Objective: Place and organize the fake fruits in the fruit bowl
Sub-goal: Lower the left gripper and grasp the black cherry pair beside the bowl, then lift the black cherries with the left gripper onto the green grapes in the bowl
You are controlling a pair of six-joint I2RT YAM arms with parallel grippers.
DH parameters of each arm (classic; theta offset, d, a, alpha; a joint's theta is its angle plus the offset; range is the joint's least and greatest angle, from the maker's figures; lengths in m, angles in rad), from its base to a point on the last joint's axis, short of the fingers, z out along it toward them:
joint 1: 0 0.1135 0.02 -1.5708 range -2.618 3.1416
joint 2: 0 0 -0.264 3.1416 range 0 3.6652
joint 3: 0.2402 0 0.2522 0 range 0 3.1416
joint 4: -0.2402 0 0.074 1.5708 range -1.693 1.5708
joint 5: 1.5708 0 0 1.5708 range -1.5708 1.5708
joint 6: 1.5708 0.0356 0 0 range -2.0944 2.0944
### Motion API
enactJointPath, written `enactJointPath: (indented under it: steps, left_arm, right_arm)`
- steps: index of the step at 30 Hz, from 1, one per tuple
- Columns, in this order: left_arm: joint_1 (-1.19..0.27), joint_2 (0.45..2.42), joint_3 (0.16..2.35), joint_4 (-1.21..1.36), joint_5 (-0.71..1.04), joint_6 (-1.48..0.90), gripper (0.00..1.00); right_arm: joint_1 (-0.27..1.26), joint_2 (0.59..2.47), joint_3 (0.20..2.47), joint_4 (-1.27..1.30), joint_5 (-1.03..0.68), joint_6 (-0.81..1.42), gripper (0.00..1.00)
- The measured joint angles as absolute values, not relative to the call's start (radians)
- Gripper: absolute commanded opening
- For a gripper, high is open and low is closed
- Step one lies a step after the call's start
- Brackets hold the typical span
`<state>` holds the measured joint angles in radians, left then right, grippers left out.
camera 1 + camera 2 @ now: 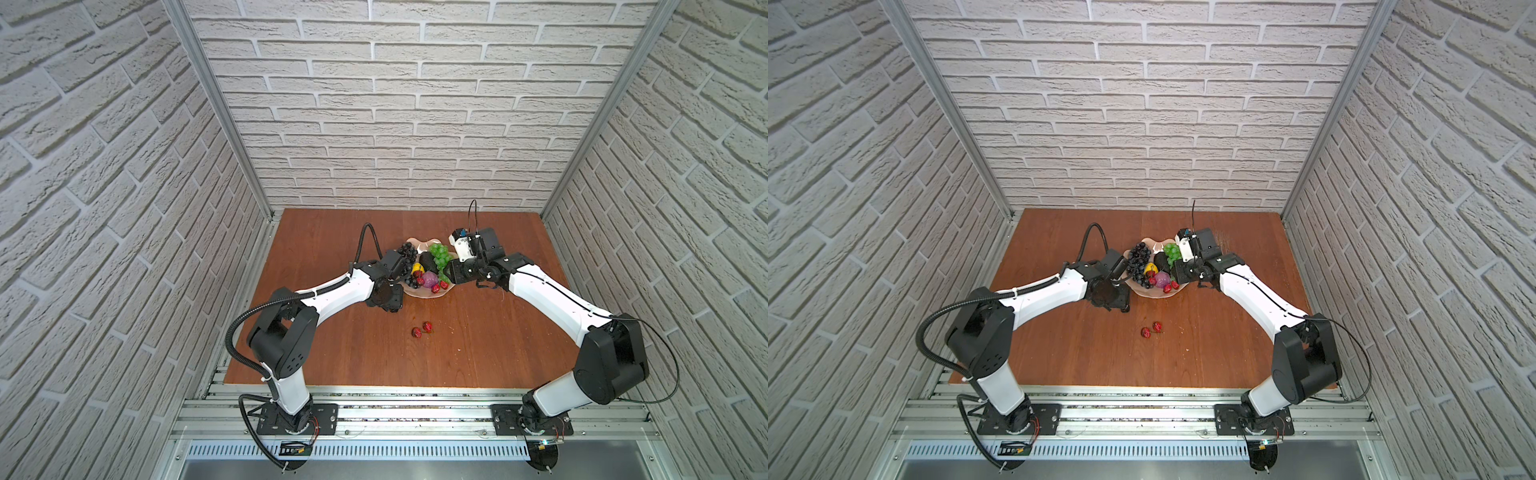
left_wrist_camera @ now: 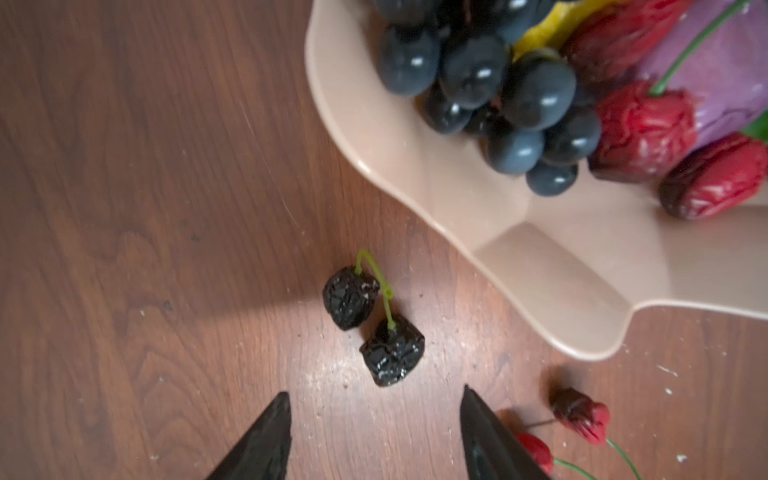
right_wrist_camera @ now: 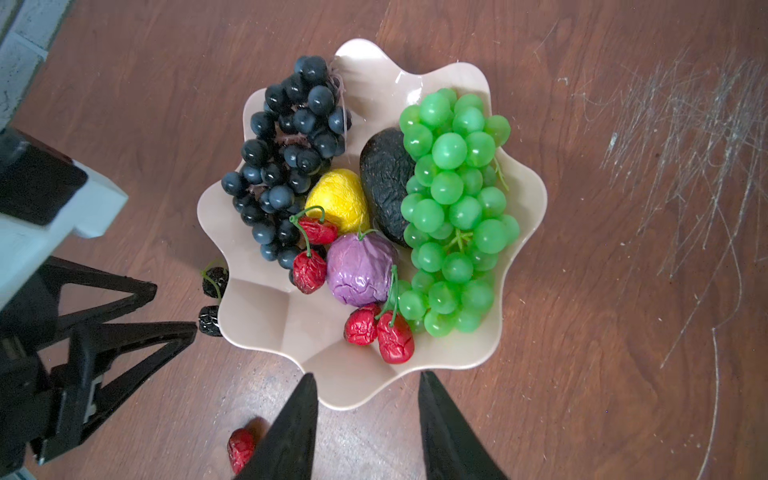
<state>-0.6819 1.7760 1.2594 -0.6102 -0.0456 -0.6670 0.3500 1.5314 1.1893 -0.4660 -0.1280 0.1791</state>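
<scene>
Fruit bowl (image 1: 417, 241) near-full; red cherries (image 1: 422, 329) loose on table (image 1: 478, 357).

Both top views look down from high in front over the whole surface (image 1: 353, 353). The wrist views look steeply down from close, sharing the fruit bowl (image 3: 266, 316) rim and black cherries (image 2: 392, 353).

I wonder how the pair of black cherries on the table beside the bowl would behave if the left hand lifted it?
The black cherry pair would probably feel light: each fruit is tiny beside the bowl. The thin green stem joining them looks bendy, so one cherry may dangle. Their wrinkled skins likely resist slipping.
</scene>
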Motion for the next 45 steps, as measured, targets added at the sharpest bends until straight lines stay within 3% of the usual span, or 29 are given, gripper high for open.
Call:
enactJointPath:
  steps: [12,37,45]
  left_arm:
    - [-0.662,1.866,1.292,-0.598,-0.066,-0.663,0.5]
    - [-0.637,1.873,1.267,-0.508,-0.051,-0.654,0.04]
    - [-0.637,1.795,1.194,-0.49,-0.044,-0.64,0.0]
  right_arm:
    - [0.35,1.531,1.172,-0.456,-0.133,0.168,0.41]
    - [0.351,1.533,1.156,-0.44,-0.159,0.178,0.38]
    - [0.352,1.533,1.151,-0.437,-0.164,0.189,0.38]
